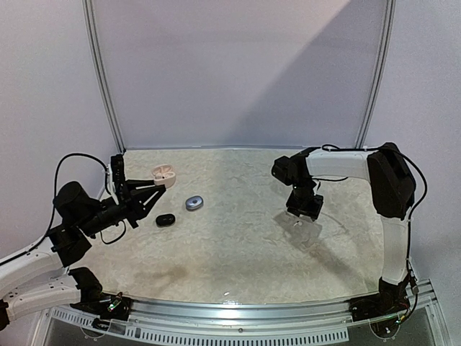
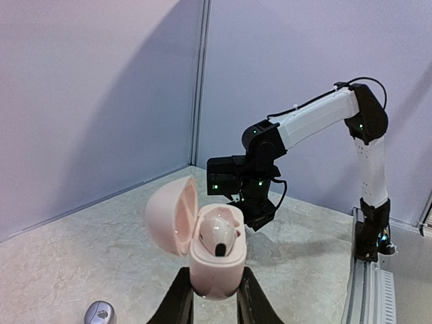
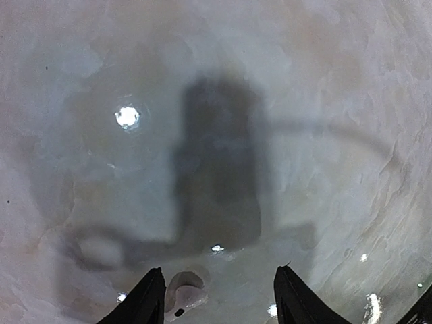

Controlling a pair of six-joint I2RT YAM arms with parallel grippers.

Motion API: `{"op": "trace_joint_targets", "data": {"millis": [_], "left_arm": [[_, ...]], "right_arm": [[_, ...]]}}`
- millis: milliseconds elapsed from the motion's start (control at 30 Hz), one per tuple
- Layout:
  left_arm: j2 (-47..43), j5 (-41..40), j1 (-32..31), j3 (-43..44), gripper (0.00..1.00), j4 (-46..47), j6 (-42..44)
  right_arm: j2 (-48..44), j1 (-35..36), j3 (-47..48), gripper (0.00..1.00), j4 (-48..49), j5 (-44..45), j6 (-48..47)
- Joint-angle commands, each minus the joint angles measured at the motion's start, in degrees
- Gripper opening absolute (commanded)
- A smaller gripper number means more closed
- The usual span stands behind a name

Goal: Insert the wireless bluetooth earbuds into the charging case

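Observation:
My left gripper is shut on an open pale pink charging case and holds it upright above the table at the left. In the left wrist view the case sits between my fingers, its lid swung open to the left, and one pale pink-white earbud lies seated in it. My right gripper points straight down at the table on the right, open. In the right wrist view a second pale earbud lies on the table between the open fingers, close to the left one.
A closed silvery grey pebble case and a closed black one lie on the marbled table just right of my left gripper. The grey one shows low in the left wrist view. Walls close off the back and sides.

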Motion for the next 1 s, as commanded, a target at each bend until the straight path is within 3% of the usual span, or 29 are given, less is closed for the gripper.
{"op": "trace_joint_targets", "data": {"millis": [0,367,967], "left_arm": [[-0.28,-0.2,0.82,-1.18,0.0,1.58,0.73],[0.39,-0.1,1.14,-1.19,0.0,1.76,0.77],[0.38,-0.39,1.5,-1.26,0.0,1.76,2.0]], "right_arm": [[1.11,-0.21,-2.02,0.54,4.36,-1.99,4.39],[1.69,0.11,-3.23,0.42,4.98,-5.54,4.87],[0.1,2.47,-4.87,0.23,5.97,-6.55,-1.87]]}}
